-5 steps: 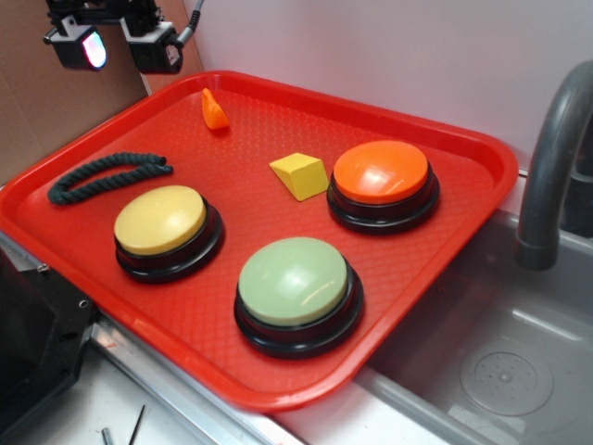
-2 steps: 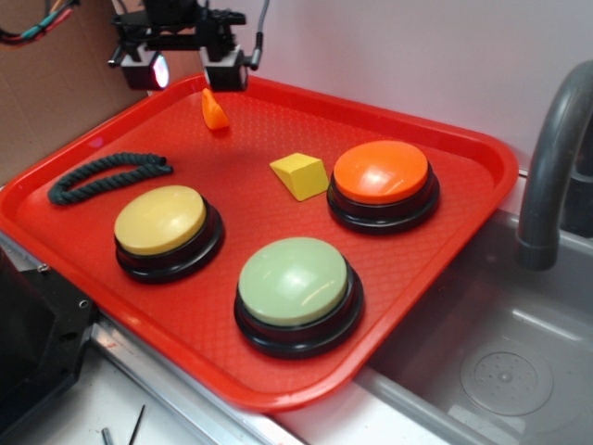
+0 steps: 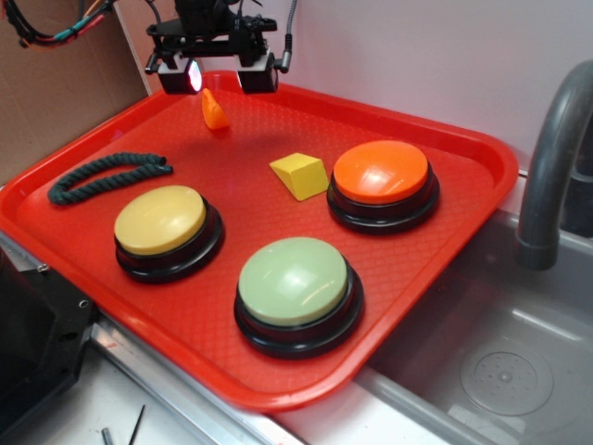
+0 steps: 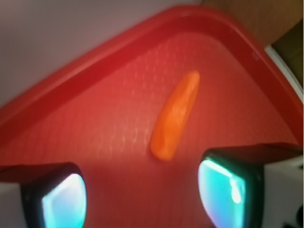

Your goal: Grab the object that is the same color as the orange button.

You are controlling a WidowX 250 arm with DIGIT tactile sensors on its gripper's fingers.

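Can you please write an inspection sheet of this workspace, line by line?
Surface: red tray, beside a sink.
Job's things: small orange piece lying near the tray's far corner; orange button at the right.
Clutter: yellow wedge block, yellow button, green button, dark rope.
Gripper: gripper open, above the orange piece, holding nothing.
Cables: wires at the top left.
Surroundings: grey faucet, sink basin, cardboard, pale wall.
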